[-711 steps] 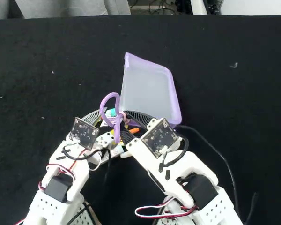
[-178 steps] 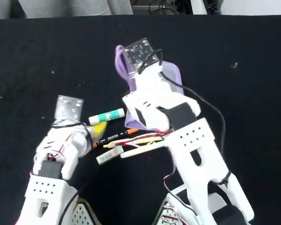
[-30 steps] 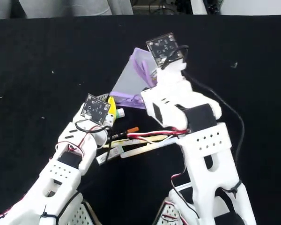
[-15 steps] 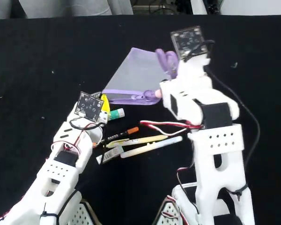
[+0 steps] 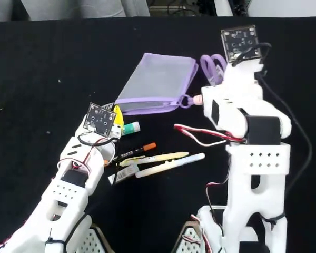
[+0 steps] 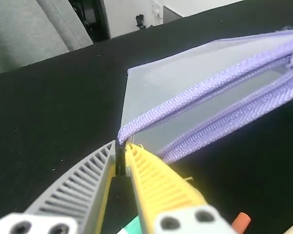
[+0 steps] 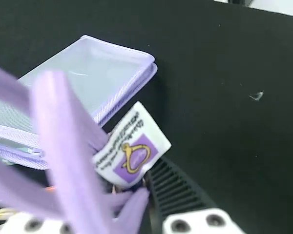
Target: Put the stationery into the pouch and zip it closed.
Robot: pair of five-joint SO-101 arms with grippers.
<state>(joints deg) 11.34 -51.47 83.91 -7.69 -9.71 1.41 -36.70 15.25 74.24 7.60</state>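
Over the black table (image 5: 52,52), toward its far side, the purple pouch (image 5: 157,81) is held up between your two arms.

Your left gripper (image 6: 121,146) is clamped on the pouch's near corner: the grey and yellow fingers are pressed together with the fabric edge between them. From that corner the two tapes of the zip (image 6: 210,90) run apart (so the mouth looks open, at least at this end).

Your right gripper (image 7: 145,187) is closed on the pouch's purple loop (image 5: 213,64), off the pouch's other end. A white tag (image 7: 132,150) sits right at its fingers.

You have all the stationery outside the pouch, on the table nearer the arm bases:
- The glue stick (image 5: 129,127) is just beside the left gripper.
- The pen with an orange end (image 5: 135,152) is next in, toward the bases.
- The pale yellow pen (image 5: 155,158) and the white pen (image 5: 171,166) lie close together and roughly parallel.
- The small labelled piece (image 5: 121,176) is at the near end of the white pen (you cannot tell what it is).
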